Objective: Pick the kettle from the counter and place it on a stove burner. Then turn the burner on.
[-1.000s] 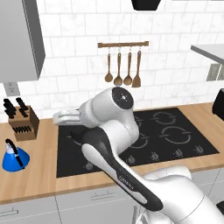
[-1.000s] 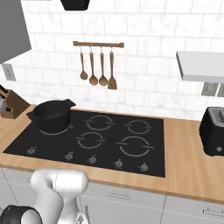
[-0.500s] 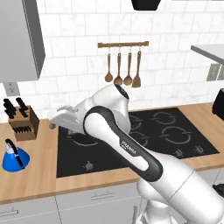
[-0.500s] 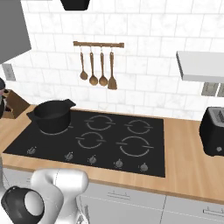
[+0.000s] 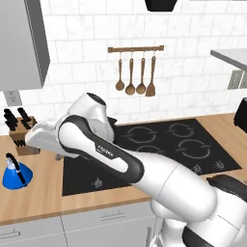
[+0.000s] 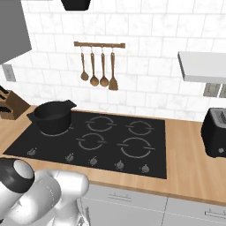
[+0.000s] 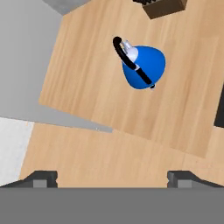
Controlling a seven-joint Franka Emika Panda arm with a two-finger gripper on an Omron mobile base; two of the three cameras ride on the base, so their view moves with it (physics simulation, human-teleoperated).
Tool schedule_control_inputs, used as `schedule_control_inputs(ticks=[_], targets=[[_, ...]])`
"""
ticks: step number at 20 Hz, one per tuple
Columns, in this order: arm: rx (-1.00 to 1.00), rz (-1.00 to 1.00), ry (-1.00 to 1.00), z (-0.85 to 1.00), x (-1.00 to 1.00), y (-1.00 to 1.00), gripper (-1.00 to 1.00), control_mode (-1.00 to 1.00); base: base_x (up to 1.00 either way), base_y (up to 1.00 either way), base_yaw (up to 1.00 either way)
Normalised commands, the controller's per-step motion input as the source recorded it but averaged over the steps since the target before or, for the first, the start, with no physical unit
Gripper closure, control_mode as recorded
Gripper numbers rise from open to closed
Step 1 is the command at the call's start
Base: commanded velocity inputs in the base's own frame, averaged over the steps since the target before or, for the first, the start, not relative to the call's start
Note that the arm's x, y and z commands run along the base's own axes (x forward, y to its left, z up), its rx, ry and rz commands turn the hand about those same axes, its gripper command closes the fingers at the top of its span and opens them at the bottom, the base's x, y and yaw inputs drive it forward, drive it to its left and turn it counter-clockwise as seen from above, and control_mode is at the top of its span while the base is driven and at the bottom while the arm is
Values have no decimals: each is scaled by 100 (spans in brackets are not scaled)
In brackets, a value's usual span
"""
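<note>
The small blue kettle with its thin black arched handle stands on the wood-grain counter at the far left, in front of the knife block. My gripper hovers above the counter just right of and higher than the kettle. Looking straight down in the hand view, the kettle sits upright on the counter, well ahead of my gripper. Both fingertips stand far apart, open, with nothing between them. The black cooktop with its burners lies to the right.
A black pot occupies the cooktop's back left burner. A knife block stands behind the kettle against the wall. Wooden utensils hang on a rail above the cooktop. A black toaster sits at the far right.
The arm has swung left from over the cooktop to the counter near the kettle. The jaws have stayed open. The kettle has not moved.
</note>
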Motion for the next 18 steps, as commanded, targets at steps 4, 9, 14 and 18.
schedule_control_inputs(ticks=[4,9,14,18], targets=[[-6,-1,0,-2,2,4,-100,-100,0,0,0],[-1,0,0,-14,2,0,-100,-100,0,0,0],[-12,0,3,-47,16,21,-100,-100,0,0,0],[-15,0,5,-41,26,22,-100,-100,0,0,0]])
